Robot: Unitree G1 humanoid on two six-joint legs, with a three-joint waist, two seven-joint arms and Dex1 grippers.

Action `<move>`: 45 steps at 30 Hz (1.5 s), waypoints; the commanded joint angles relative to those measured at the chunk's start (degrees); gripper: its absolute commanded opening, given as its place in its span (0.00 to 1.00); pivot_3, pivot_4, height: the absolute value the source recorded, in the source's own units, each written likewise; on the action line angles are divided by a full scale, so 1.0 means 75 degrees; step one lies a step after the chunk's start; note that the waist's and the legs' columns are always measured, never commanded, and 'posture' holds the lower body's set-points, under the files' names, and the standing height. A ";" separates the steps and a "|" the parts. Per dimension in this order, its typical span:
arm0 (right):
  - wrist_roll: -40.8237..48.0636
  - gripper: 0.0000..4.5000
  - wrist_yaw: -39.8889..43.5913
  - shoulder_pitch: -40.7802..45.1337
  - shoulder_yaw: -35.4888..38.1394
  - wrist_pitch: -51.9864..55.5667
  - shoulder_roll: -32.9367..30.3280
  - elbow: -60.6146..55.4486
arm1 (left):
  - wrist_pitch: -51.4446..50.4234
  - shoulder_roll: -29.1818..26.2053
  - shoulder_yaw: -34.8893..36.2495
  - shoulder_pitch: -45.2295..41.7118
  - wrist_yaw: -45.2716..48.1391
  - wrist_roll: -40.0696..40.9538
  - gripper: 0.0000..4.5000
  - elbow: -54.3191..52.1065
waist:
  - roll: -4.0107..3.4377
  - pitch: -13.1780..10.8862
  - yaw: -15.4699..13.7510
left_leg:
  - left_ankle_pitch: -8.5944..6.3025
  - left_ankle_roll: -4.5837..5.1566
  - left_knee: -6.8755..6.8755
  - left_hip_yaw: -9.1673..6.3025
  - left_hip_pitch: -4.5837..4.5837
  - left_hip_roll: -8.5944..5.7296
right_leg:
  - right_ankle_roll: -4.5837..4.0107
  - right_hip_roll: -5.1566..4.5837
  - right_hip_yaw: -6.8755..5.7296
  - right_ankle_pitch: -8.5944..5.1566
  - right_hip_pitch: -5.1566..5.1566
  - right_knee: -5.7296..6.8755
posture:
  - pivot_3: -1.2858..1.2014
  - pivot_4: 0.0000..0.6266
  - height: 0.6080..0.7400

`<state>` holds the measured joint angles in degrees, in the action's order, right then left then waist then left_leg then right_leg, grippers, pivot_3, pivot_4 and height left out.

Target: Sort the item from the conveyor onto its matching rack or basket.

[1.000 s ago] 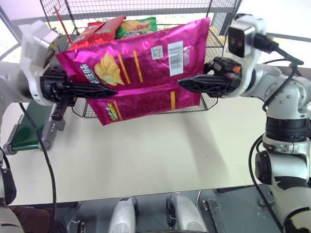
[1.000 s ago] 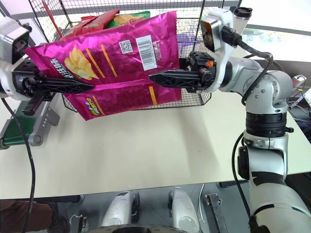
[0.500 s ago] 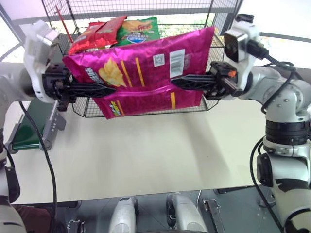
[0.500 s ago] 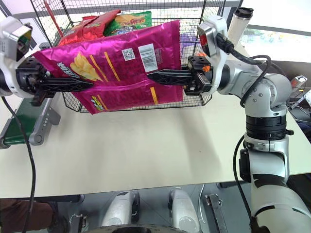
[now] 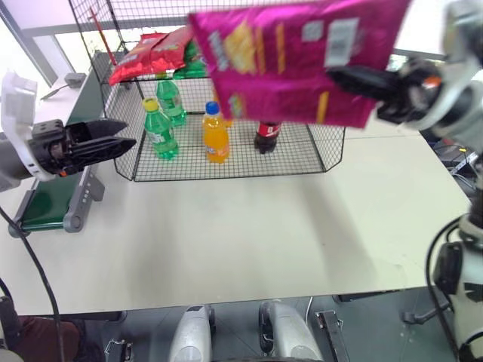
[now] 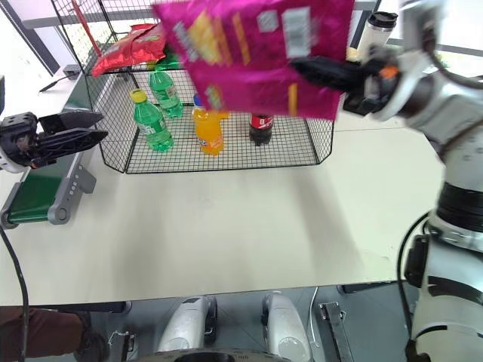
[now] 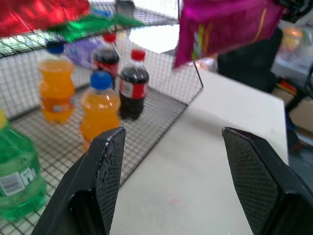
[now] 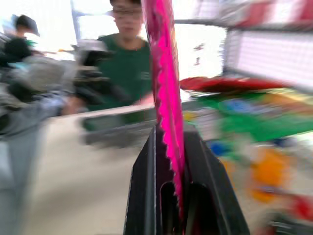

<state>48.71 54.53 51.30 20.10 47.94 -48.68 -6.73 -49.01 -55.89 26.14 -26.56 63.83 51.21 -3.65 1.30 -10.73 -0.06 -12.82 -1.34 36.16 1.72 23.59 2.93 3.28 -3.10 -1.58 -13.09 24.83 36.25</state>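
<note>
Right gripper (image 6: pixel 306 66): your two black fingers are pinched flat on the magenta-pink chip bag (image 5: pixel 294 56), gripping its serrated seal edge, as your right wrist view shows. Bag is glossy foil, crinkled, yellow chip picture and stripes, white barcode panel facing you; it hangs in the air in front of the black wire-grid cage (image 5: pixel 302 154), level with the upper tier, clear of the table.

Left gripper (image 5: pixel 124 136): spread wide, holding nothing, off to the left beside the cage's corner, above the dark-green conveyor (image 5: pixel 45 207).

Upper tier carries red chip bags (image 5: pixel 147 56) and a green chip bag (image 7: pixel 93 22). Lower wire floor: green bottles (image 5: pixel 160 130), orange bottle (image 5: pixel 215 134), cola bottle (image 5: pixel 266 137). Table (image 5: pixel 241 241) in front is bare, matte cream.
</note>
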 commanded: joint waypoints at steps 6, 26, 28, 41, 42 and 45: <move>-0.3094 0.00 -0.1628 -0.0116 -0.0535 -0.3166 -0.0638 -0.1235 | -0.0272 0.1097 0.0274 -0.0145 -0.1776 0.0998 0.72 -0.1285 | 0.0000 0.0001 0.0022 | 0.0000 0.0000 0.0003 0.0005 -0.0011 0.0000 | -0.0001 0.0003 0.0007 0.0001 -0.0005 -0.0001 | 0.52 0.24 1.00; -1.0953 0.00 -0.5578 0.0949 -0.3602 -0.9457 -0.0270 0.2294 | 0.0004 0.1738 0.0484 0.0779 -0.3178 0.1923 0.72 -0.2239 | 0.0004 0.0000 0.0108 | 0.0005 -0.0007 0.0003 0.0010 -0.0008 0.0001 | -0.0001 0.0015 0.0033 0.0002 -0.0002 -0.0005 | 0.52 0.24 1.00; -1.1285 0.00 -0.5951 0.1048 -0.3563 -0.9553 -0.0385 0.2296 | 0.0061 0.1776 0.0412 0.0713 -0.3219 0.1906 0.72 -0.2138 | 0.0004 0.0000 0.0098 | 0.0005 -0.0007 0.0003 0.0010 -0.0008 0.0001 | -0.0003 0.0015 0.0034 0.0001 -0.0002 -0.0005 | 0.52 0.24 1.00; -1.3503 0.00 -0.7686 0.1227 -0.4633 -1.0344 -0.0405 0.3674 | 0.0304 0.2078 0.0135 0.0505 -0.3398 0.1947 0.72 -0.1901 | 0.0006 0.0001 0.0159 | 0.0005 -0.0007 0.0001 0.0012 -0.0015 0.0000 | -0.0005 0.0016 0.0040 0.0000 -0.0006 -0.0006 | 0.52 0.24 1.00; -1.3680 0.00 -0.7799 0.1285 -0.4840 -1.0239 -0.0172 0.4007 | 0.0327 0.2103 0.0116 0.0504 -0.3411 0.1934 0.72 -0.1889 | 0.0006 0.0001 0.0167 | 0.0005 -0.0007 0.0001 0.0012 -0.0015 0.0000 | -0.0005 0.0016 0.0040 0.0000 -0.0006 -0.0006 | 0.52 0.24 1.00; -1.3867 0.00 -0.7855 0.1488 -0.5220 -0.9890 0.0508 0.4839 | 0.0371 0.2176 0.0040 0.0532 -0.3474 0.1865 0.72 -0.1926 | 0.0006 0.0002 0.0177 | 0.0006 -0.0007 0.0000 0.0012 -0.0019 0.0001 | -0.0005 0.0019 0.0045 0.0002 -0.0007 -0.0003 | 0.52 0.24 1.00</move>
<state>-54.65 -3.44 59.72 -18.99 -27.95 -45.41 28.29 -47.81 -39.47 25.98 -22.16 38.17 65.00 -17.05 1.35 -10.72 1.26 -12.77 -1.39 36.17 1.81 23.45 2.94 3.30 -2.95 -1.25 -13.05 24.78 36.23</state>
